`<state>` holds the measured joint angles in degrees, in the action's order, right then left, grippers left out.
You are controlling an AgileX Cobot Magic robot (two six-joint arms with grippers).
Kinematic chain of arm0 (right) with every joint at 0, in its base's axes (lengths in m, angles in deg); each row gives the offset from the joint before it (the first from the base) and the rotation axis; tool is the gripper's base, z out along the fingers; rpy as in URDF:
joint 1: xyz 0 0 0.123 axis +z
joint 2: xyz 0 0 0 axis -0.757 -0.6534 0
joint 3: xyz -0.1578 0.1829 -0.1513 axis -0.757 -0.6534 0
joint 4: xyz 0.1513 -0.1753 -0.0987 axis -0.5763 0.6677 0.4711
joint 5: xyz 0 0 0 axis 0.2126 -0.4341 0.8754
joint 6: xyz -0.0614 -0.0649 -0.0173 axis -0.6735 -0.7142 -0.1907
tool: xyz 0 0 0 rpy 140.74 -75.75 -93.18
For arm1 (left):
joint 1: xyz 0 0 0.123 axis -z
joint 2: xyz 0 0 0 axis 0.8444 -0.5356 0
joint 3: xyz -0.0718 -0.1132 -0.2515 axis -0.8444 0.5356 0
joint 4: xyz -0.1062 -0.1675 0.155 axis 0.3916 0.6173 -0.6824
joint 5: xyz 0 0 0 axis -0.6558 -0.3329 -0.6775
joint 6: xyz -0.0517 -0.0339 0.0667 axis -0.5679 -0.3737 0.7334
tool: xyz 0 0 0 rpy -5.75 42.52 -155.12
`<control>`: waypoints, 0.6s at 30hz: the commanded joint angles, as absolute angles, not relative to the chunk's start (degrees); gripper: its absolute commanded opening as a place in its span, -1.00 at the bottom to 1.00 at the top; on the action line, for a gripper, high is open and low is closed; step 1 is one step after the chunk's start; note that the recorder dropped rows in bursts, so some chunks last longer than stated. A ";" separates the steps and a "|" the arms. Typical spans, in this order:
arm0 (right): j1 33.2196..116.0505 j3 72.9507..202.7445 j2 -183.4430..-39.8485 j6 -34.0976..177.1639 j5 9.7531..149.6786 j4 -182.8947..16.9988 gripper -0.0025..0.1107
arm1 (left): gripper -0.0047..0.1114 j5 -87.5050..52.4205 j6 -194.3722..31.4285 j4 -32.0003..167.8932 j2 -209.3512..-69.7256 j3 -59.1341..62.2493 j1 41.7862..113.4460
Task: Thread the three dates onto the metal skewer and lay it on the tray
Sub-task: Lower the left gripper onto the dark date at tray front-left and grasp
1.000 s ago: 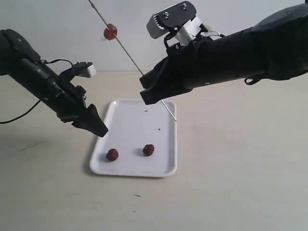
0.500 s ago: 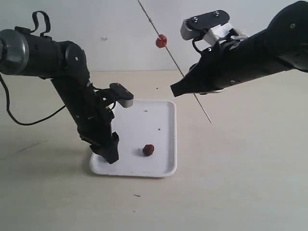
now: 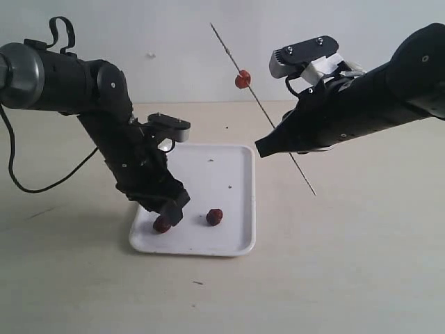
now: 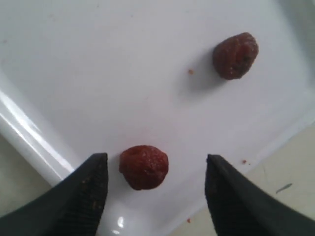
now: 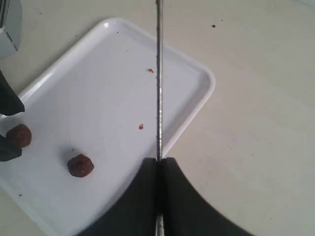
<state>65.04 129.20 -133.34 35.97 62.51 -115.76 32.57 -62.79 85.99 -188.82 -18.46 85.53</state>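
Note:
The white tray (image 3: 236, 240) lies on the table with two loose dates on it. My left gripper (image 3: 170, 217) is open and low over the tray's near left corner, its fingers either side of one date (image 3: 161, 224) (image 4: 143, 166) without touching it. The second date (image 3: 215, 217) (image 4: 236, 55) lies apart, to the right. My right gripper (image 3: 268, 147) (image 5: 158, 162) is shut on the metal skewer (image 3: 268, 115) (image 5: 158, 83), held slanted in the air right of the tray. The third date (image 3: 242, 79) sits threaded high on the skewer.
The tray (image 5: 199, 73) (image 4: 29, 132) carries a few tiny dark specks. A black cable (image 3: 42, 182) trails from the left arm across the table. A pale wall stands behind the beige tabletop (image 3: 348, 264).
My left gripper came down to the tray's near left corner and now brackets a date. The right arm drifted right with the skewer and its threaded date.

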 commanded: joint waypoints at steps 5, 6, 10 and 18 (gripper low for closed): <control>64.72 129.18 -132.85 36.38 63.15 -115.40 -0.96 | 0.08 32.30 -66.23 86.83 -188.35 -17.47 85.70; 64.72 129.18 -132.85 36.38 63.15 -115.40 -0.96 | 0.08 32.10 -66.23 86.57 -188.35 -17.08 85.70; 64.72 129.18 -132.85 36.38 63.15 -115.40 -0.96 | 0.08 32.14 -66.23 86.60 -188.35 -16.41 85.70; 64.72 129.18 -132.85 36.38 62.72 -115.50 -0.96 | 0.08 31.19 -66.37 87.00 -188.46 -16.40 85.70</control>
